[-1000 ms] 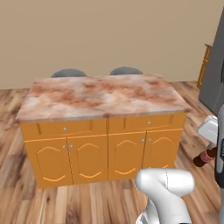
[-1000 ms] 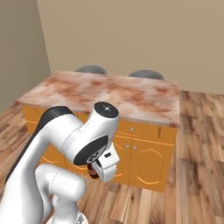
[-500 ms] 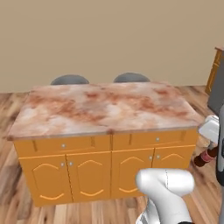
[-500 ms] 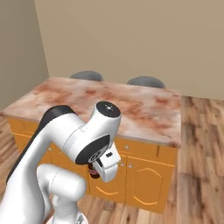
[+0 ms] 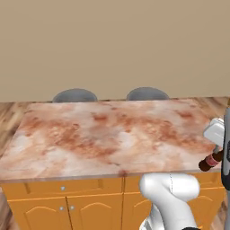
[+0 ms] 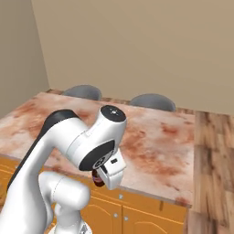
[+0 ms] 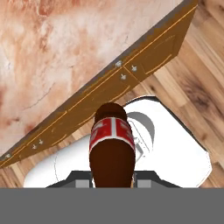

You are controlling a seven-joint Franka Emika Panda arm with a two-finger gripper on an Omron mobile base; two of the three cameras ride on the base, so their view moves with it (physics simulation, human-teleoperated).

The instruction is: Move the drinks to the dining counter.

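At the right edge of my left base view: the gripper (image 5: pixel 214 150) is half cut off by the frame, so I see its pale housing and little else.
Visible fingers: in my hand view the finger tips show as grey pads at the bottom edge, one on each side of the bottle.
Small dark-brown bottle (image 7: pixel 112 148): I see it end-on in the hand view, red label band around it, rounded dark end pointing away from the camera.
Same bottle, left base view: a dark stub with a red band (image 5: pixel 211 161) pokes out below the pale housing, tilted, just off the counter's right front corner.
Same bottle, right base view: I get a dark sliver with a trace of red (image 6: pixel 98 177) tucked under the wrist; the arm covers the rest.
Grip: jaws drawn in and clamped on the small dark-brown bottle, which hangs in the air, not resting on anything.
Dining counter (image 5: pixel 103 134): marbled reddish slab over orange cabinet doors (image 7: pixel 144 59); the bottle is beside its front edge, not over the slab as far as I can tell.
Two grey chairs (image 5: pixel 74 95): the counter hides all but their rounded backs.
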